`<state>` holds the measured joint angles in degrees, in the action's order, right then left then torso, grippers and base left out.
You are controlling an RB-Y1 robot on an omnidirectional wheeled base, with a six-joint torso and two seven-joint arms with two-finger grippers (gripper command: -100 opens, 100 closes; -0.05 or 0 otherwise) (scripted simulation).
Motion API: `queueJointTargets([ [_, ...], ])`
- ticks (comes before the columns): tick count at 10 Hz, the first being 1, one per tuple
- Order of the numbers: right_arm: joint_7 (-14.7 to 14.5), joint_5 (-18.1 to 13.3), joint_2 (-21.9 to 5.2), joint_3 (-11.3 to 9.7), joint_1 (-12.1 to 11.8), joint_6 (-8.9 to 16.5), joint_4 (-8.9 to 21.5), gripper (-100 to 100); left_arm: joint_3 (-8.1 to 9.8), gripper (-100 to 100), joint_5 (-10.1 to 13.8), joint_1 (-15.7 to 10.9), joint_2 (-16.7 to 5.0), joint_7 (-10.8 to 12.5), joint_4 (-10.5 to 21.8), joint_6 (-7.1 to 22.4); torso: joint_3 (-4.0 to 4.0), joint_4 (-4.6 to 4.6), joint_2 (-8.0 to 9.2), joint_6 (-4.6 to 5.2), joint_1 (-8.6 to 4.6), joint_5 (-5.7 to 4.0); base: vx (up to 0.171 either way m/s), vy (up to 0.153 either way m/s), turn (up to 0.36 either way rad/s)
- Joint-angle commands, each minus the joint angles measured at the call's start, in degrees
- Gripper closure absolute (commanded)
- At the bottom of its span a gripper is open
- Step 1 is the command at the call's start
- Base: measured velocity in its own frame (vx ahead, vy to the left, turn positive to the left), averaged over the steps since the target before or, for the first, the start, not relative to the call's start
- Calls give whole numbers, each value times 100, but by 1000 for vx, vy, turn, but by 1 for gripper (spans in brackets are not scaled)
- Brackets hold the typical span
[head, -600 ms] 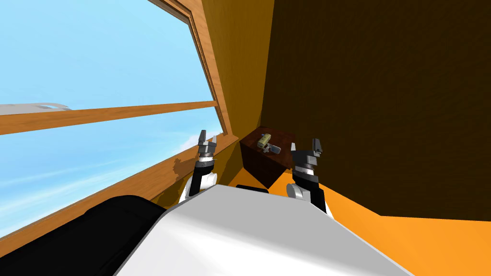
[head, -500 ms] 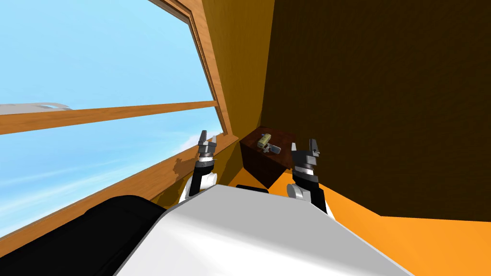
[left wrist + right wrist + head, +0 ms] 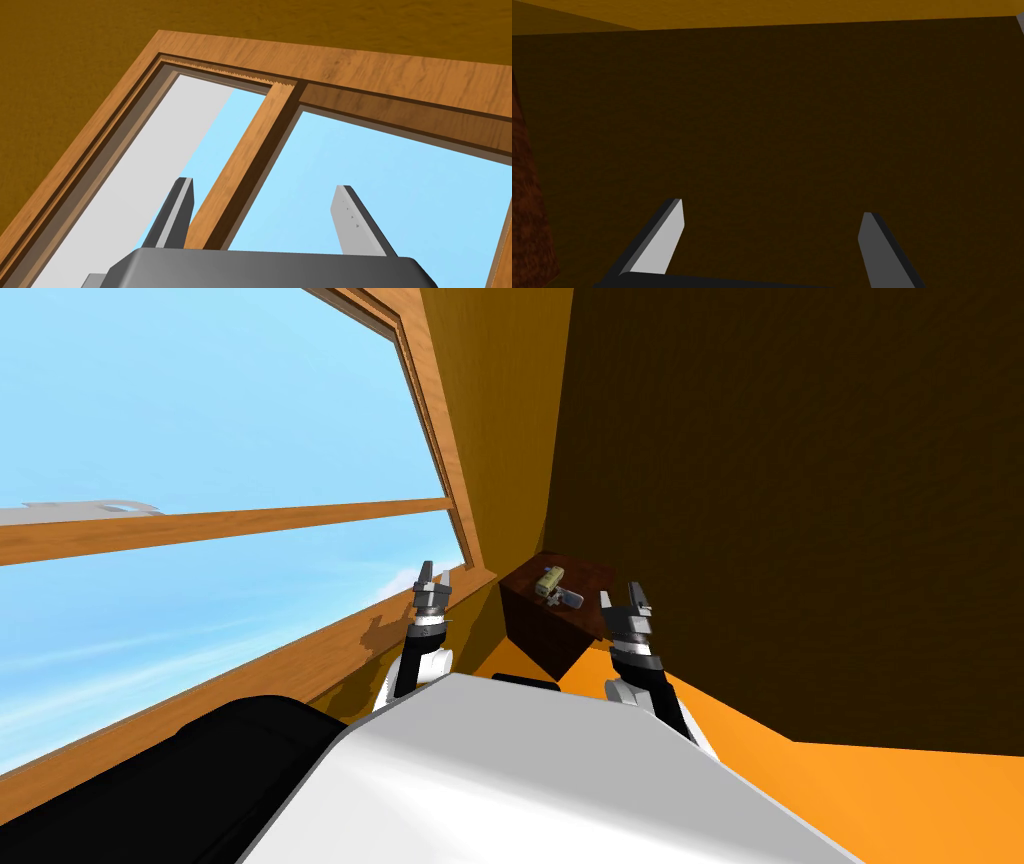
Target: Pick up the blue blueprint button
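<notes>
Corner of rm. Small dark-brown counter [image 3: 535, 628] sits betw. the window frame [image 3: 440, 438] and the dark wall [image 3: 800, 488]. On its top are two small items, an olive piece [image 3: 549, 580] and a grey piece [image 3: 572, 598]. They lie just beside each other, maybe touching; can't tell. Neither reads blue from the head cam. Target should be one of them, but I can't say which.

R gripper [image 3: 620, 593]: blades spread wide, nothing betw. them. It's raised just right of the counter, near its edge. Per the wrist cam it points at the dark wall, not at the items.

L gripper [image 3: 436, 572]: also spread and empty, held up by the window frame, left of the counter.

Handling, my est.:
- Target is tiny, so prob. light and rigid, w/ little for thin blades to bite on.
- It's likely to skid on the smooth top or pop out if pinched off-centre.
- Best hold is across the narrow sides, blades low to the counter, coming from above.
- The neighbour piece sits close, so I'd angle the blades so neither one nudges it.
- Need a wrist look at the items before committing.
</notes>
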<state>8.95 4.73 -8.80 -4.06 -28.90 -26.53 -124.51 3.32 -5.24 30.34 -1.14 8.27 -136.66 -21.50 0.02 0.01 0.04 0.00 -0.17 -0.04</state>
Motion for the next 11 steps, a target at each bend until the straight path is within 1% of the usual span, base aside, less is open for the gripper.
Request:
queueJointTargets([
  [1, 30, -77, -286, -69, -41, 4, 90, -100, 0, 0, 0, 0, 0, 0, 0, 0, 0, 0, 0, 0, 0, 0, -16, -58, 28],
  [2, 30, -77, -425, -69, -41, 4, 90, -100, 0, 0, 0, 0, 0, 0, 0, 0, 1, 0, 2, 0, -7, -1, -17, -48, 15],
  [3, 55, -130, -612, -116, -68, 3, 166, -100, 0, 0, 0, 0, 0, 0, 0, 0, 2, 1, 3, 0, -4, -1, -17, -54, 13],
  [4, 55, -130, -712, -116, -68, 3, 166, -100, 0, 0, 0, 0, 0, 0, 0, 0, 2, 1, 3, 0, -7, -1, -16, -41, 14],
  [5, 82, -186, -917, -166, -98, 2, 247, -100, 0, 0, 0, 0, 0, 0, 0, 0, 2, 1, 3, 0, -2, -1, -17, -41, 19],
  [6, 82, -186, -1012, -166, -98, 2, 247, -100, 0, 0, 0, 0, 0, 0, 0, 0, 1, 1, 2, 0, -2, 0, -15, -42, 12],
  [7, 110, -245, -1227, -219, -130, 2, 331, -100, 0, 0, 0, 0, 0, 0, 0, 0, 1, 1, 2, 0, -1, -1, -20, -49, 15],
  [8, 110, -245, -1323, -219, -130, 2, 331, -100, 0, 0, 0, 0, 0, 0, 0, 0, 2, 1, 4, 0, -4, -1, -15, -42, 13],
  [9, 139, -306, -1541, -274, -162, 0, 419, -100, 0, 0, 0, 0, 0, 0, 0, 0, 1, 1, 2, 0, -1, -1, -14, -45, 28],
  [10, 139, -306, -1645, -274, -162, 0, 419, -100, 0, 0, 0, 0, 0, 0, 0, 0, 1, 0, 1, 0, -3, -1, -14, -41, 15],
  [11, 169, -368, -1860, -331, -195, -1, 509, -100, 0, 0, 0, 0, 0, 0, 0, 0, 1, 0, 1, 0, -1, -1, -19, -50, 27],
])
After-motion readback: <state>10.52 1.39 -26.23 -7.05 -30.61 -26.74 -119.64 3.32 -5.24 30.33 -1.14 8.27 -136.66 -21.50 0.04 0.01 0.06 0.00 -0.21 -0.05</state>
